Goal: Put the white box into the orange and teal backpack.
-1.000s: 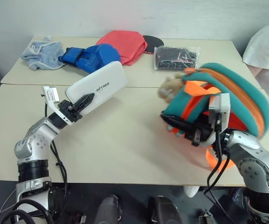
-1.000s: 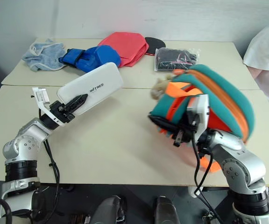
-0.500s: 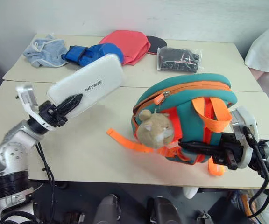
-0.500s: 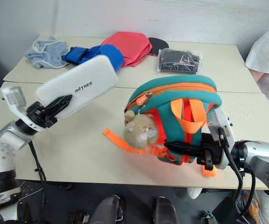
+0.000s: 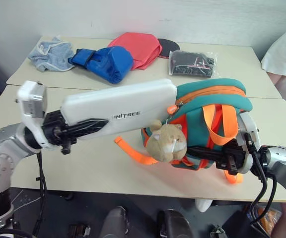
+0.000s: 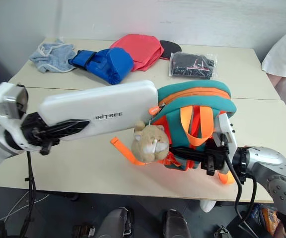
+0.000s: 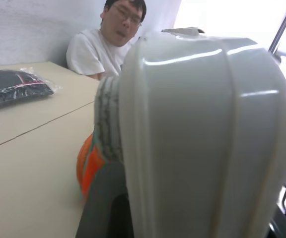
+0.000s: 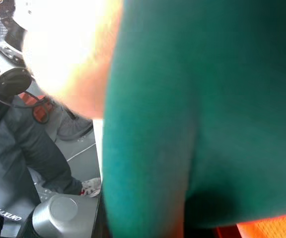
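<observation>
While the left claw [image 5: 83,130] clamps the near end of the white box [image 5: 118,108], the box lies almost level above the desk [image 5: 83,163], its black fingers closed along the lower edge and its far end reaching the orange zipper at the top corner of the orange and teal backpack [image 5: 207,124]. The lettering on the box faces the head camera. In the left wrist view the box [image 7: 202,139] is seen end on, with a bit of orange and teal fabric beside it.

The right claw [image 5: 207,153] points toward the robot's left and is closed on the lower front of the backpack, holding it upright at the near edge of the desk. The tan plush hamster [image 5: 167,143] hangs on the backpack's front, just under the end of the box, and an orange strap [image 5: 130,149] trails from it onto the desk. The right wrist view shows teal fabric [image 8: 202,109] close up.

Farther back on the desk lie a light blue cloth [image 5: 49,53], a blue boxing glove [image 5: 103,60], a red-pink cloth item [image 5: 138,47], a black disc [image 5: 167,45] and a clear bag of dark things [image 5: 191,63]. A person in a white shirt [image 5: 284,54] sits at the desk's right end.
</observation>
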Tool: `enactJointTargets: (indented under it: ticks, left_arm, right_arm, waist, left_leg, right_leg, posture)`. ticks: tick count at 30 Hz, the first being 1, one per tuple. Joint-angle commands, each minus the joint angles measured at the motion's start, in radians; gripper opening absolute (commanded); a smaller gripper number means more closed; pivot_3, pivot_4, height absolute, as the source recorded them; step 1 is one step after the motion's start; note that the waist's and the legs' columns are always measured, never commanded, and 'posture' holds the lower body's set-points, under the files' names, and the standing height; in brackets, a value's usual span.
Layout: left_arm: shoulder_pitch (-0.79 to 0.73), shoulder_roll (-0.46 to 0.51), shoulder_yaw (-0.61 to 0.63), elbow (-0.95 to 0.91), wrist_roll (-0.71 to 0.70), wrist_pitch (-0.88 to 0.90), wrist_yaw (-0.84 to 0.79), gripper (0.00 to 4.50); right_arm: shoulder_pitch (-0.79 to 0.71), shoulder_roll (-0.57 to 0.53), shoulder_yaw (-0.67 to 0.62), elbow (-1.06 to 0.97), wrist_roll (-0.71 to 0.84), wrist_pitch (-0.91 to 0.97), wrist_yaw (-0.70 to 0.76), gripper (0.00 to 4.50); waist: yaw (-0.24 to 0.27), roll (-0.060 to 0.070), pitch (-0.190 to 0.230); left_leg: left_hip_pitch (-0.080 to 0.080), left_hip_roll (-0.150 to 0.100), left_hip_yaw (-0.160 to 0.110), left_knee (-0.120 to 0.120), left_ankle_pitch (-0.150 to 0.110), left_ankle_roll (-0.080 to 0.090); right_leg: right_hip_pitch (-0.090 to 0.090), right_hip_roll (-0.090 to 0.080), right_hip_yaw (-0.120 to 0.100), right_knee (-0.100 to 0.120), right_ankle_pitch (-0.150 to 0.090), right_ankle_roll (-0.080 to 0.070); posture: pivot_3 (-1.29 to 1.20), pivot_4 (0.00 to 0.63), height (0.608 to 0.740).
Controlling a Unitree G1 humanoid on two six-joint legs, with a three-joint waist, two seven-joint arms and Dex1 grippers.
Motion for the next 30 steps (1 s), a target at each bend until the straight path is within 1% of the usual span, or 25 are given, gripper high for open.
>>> enactJointTargets:
  ticks: [1,4,7,10,14,18,21,22,23,24,27,30]
  left_arm:
    - [-0.04,0.018,-0.106,0.044,0.194,-0.145,-0.052,1.19]
    - [-0.112,0.041,-0.209,0.099,0.312,-0.2,-0.092,1.19]
    - [-0.21,0.031,-0.315,0.132,0.385,-0.186,-0.098,1.19]
    - [-0.371,-0.08,-0.414,0.16,0.39,-0.092,-0.037,1.19]
    - [-0.512,-0.235,-0.548,0.222,0.465,-0.053,-0.003,1.19]
    - [-0.571,-0.39,-0.613,0.34,0.551,-0.113,0.034,1.19]
    - [-0.58,-0.47,-0.603,0.405,0.586,-0.169,0.058,1.19]
    - [-0.579,-0.488,-0.59,0.415,0.588,-0.185,0.063,1.9]
    - [-0.577,-0.503,-0.568,0.42,0.581,-0.185,0.075,2.09]
    - [-0.57,-0.499,-0.549,0.417,0.564,-0.187,0.052,2.42]
    - [-0.546,-0.463,-0.466,0.406,0.498,-0.194,-0.027,3.28]
    - [-0.526,-0.363,-0.377,0.446,0.451,-0.269,-0.192,4.12]
  right_arm:
    - [0.001,0.005,-0.009,-0.024,0.001,-0.013,0.01,0.02]
    - [0.007,0.003,-0.012,-0.027,-0.005,-0.014,0.014,0.02]
    - [0.003,0.003,-0.008,-0.025,-0.009,-0.016,0.015,0.02]
    - [-0.007,0.006,0.006,-0.023,-0.015,-0.015,0.02,0.02]
    - [-0.01,0.001,0.018,-0.019,-0.029,-0.021,0.038,0.02]
    - [-0.023,0.021,0.03,-0.018,-0.041,-0.027,0.034,0.02]
    - [-0.036,0.041,0.043,-0.024,-0.054,-0.029,0.022,0.02]
    - [-0.039,0.049,0.046,-0.026,-0.056,-0.029,0.014,0.0]
    - [-0.042,0.056,0.047,-0.028,-0.057,-0.03,0.008,0.0]
    - [-0.044,0.065,0.047,-0.029,-0.06,-0.031,-0.005,0.0]
    - [-0.047,0.08,0.051,-0.038,-0.069,-0.031,-0.028,0.0]
    - [-0.053,0.1,0.053,-0.039,-0.076,-0.033,-0.063,0.0]
  waist:
    - [0.0,0.0,0.0]
    - [0.001,0.0,0.0]
    - [0.004,0.0,0.0]
    - [0.015,0.0,0.0]
    - [0.022,0.0,0.0]
    - [0.02,0.0,0.0]
    - [0.019,0.0,0.0]
    - [0.02,0.0,0.0]
    - [0.021,0.0,0.0]
    - [0.021,0.0,0.0]
    - [0.017,0.0,0.0]
    - [0.011,0.0,0.0]
  left_leg:
    - [0.0,0.0,0.0,0.0,0.0,0.0]
    - [0.0,0.0,0.0,0.0,0.0,0.0]
    - [0.0,0.0,0.0,0.0,0.0,0.001]
    - [0.0,0.0,0.0,0.001,0.0,0.001]
    - [-0.001,-0.001,0.0,0.001,0.0,0.002]
    - [-0.001,-0.001,0.001,0.002,0.0,0.002]
    - [-0.001,0.0,0.001,0.002,0.0,0.001]
    - [-0.001,0.0,0.001,0.003,0.001,0.001]
    - [-0.001,0.0,0.001,0.003,0.001,0.001]
    - [-0.001,0.0,0.001,0.003,0.001,0.001]
    - [-0.001,0.0,0.001,0.003,0.001,0.001]
    - [-0.001,0.0,0.001,0.002,0.002,0.0]
  right_leg:
    - [0.0,0.0,0.0,0.0,0.0,0.0]
    - [0.0,0.0,0.0,0.0,0.0,0.0]
    - [0.0,0.0,0.0,0.0,0.0,0.0]
    - [0.0,0.0,0.0,0.0,0.0,0.0]
    - [0.0,0.001,-0.001,0.001,0.0,0.001]
    - [0.0,0.003,-0.002,0.002,0.0,0.001]
    - [0.0,0.003,-0.004,0.001,0.0,0.001]
    - [-0.001,0.003,-0.004,0.001,0.0,0.001]
    - [-0.001,0.002,-0.004,0.001,0.0,0.001]
    - [0.0,0.002,-0.003,0.002,0.0,0.001]
    - [-0.001,0.001,-0.003,0.002,0.0,0.001]
    - [-0.001,0.002,-0.004,0.001,0.0,0.001]
  posture:
    - [0.0,0.15,0.74]
    - [0.0,0.15,0.74]
    - [0.0,0.15,0.74]
    - [0.0,0.15,0.74]
    - [0.0,0.15,0.74]
    - [0.0,0.15,0.74]
    - [0.0,0.15,0.74]
    - [0.0,0.15,0.74]
    - [0.0,0.15,0.74]
    - [0.0,0.15,0.74]
    - [0.0,0.15,0.74]
    - [0.0,0.15,0.74]
